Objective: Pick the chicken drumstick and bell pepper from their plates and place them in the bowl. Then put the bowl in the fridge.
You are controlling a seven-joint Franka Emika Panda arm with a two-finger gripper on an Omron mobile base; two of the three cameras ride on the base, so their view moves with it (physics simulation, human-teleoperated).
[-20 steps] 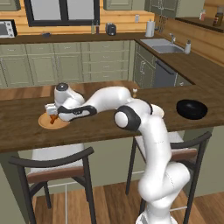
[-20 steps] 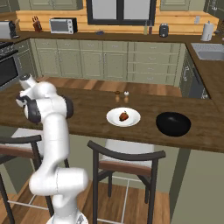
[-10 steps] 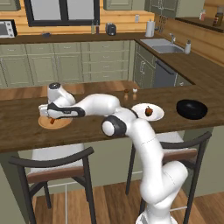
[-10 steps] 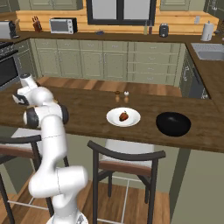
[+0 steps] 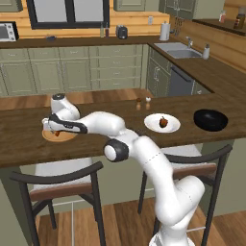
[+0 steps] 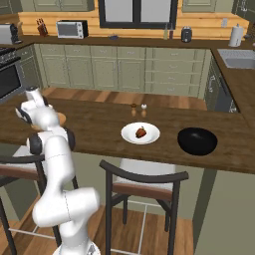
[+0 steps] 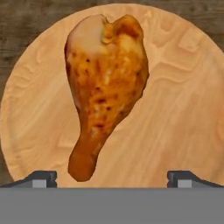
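The chicken drumstick [image 7: 105, 92] lies on the tan wooden plate [image 7: 175, 109], plump end away from the hand and thin bone end toward it. My gripper [image 7: 111, 179] hangs just above it, open, its fingertips [image 7: 41, 178] wide apart either side of the bone end. In the left base view the gripper [image 5: 54, 129] sits over the wooden plate [image 5: 67, 138] at the counter's left. The dark red bell pepper [image 5: 164, 122] rests on the white plate [image 5: 153, 126], with the black bowl [image 5: 210, 119] to its right. The fridge is out of view.
Two small shakers [image 5: 143, 100] stand on the wooden counter behind the white plate. Two bar stools [image 6: 144, 182] are tucked under the counter's near edge. My arm stretches low across the counter from the middle to the wooden plate.
The arm's elbow has swung left and toward the counter's front, uncovering the white plate in the left base view. The hand has stayed over the wooden plate.
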